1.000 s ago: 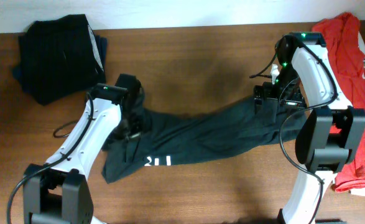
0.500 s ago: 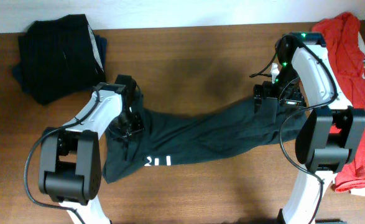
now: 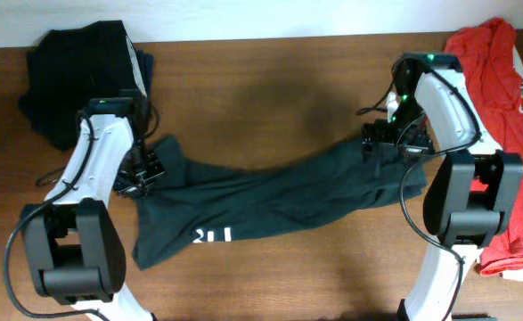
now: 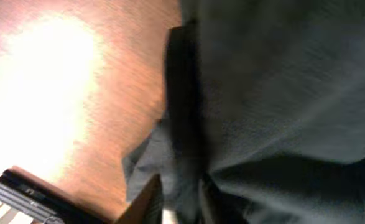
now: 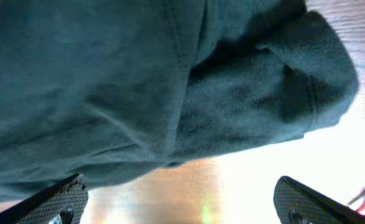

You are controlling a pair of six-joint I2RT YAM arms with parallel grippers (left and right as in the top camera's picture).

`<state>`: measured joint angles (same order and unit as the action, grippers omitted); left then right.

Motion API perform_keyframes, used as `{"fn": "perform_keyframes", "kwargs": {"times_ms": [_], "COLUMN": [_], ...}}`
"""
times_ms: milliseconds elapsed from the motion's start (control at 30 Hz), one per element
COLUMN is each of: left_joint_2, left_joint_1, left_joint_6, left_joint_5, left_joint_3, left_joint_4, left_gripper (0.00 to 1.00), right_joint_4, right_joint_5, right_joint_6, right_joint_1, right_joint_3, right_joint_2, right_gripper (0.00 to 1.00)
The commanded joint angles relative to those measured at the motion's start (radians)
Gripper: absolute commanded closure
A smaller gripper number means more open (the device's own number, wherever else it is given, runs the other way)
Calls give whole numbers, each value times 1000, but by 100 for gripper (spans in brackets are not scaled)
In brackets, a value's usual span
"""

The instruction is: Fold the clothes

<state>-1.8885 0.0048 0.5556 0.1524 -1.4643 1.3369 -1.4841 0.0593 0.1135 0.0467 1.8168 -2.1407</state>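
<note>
Left wrist view is blurred. The left tool [image 3: 142,175] is mostly buried in cloth and clenched on a fold at one end of the dark green T-shirt [image 3: 279,192]. The white lettering [image 3: 212,235] is legible in the overhead view. The right tool [image 5: 179,198] is released, fingers wide, at the opposite end. The shirt lies stretched across the brown wooden tabletop [image 3: 270,89]. The red T-shirt [image 3: 497,71] is cut off at the right edge.

You see the lettered T-shirt [image 3: 270,201] stretched across the middle of the table [image 3: 270,98], its left end lying closer to the arms' bases than its right end. Your left end effector [image 3: 145,174] sits on the shirt's left end and your right end effector [image 3: 381,141] at its right end. A pile of folded garments [image 3: 78,80] lies in the far left corner. Another T-shirt [image 3: 502,89] lies along the right edge, beyond the right arm.
</note>
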Motion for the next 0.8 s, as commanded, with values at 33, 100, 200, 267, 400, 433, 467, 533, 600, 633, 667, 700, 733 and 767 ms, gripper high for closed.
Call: {"fn": "perform_keyframes", "kwargs": {"times_ms": [33,100,200,267,400,433,467,533,600,633,667,700,733,767], "left_joint_2": [20,20,20,20,20,20,20,20,20,20,20,20,20,20], "left_joint_1": [22,22,22,22,22,21,21,22,21,22,22,22,21,21], "left_joint_6": [0,0,0,0,0,0,0,-1,-2,-3,-3,-3,-3,-3], "left_joint_5": [31,31,29,29,29,29,29,30,28,29,29,28,29,29], "left_joint_3": [-10,-10,-10,-10,-10,-10,-10,-10,-10,-10,-9,-9,-9,-9], "left_joint_4": [16,18,18,18,18,16,14,14,10,10,9,8,6,6], "left_gripper": [40,20,18,17,17,17,17,17,17,17,17,17,17,17], "right_joint_4": [28,27,74,156,279,292,297,296,284,276,265,254,242,243], "right_joint_5": [35,46,89,111,110,103,95,59,27,13,2,-2,1,5], "right_joint_6": [18,18,17,18,17,17,17,18,18,18,18,18,18,18], "right_joint_1": [-1,-1,-2,-2,-2,-2,-2,-2,-2,-2,-2,-2,-2,-2], "right_joint_3": [-73,-80,-158,-233,-283,-283,-275,-253,-211,-194,-173,-150,-125,-125], "right_joint_2": [0,0,0,0,0,0,0,0,0,0,0,0,0,0], "right_gripper": [1,1,1,1,36,36,36,37,36,37,36,35,32,32]}}
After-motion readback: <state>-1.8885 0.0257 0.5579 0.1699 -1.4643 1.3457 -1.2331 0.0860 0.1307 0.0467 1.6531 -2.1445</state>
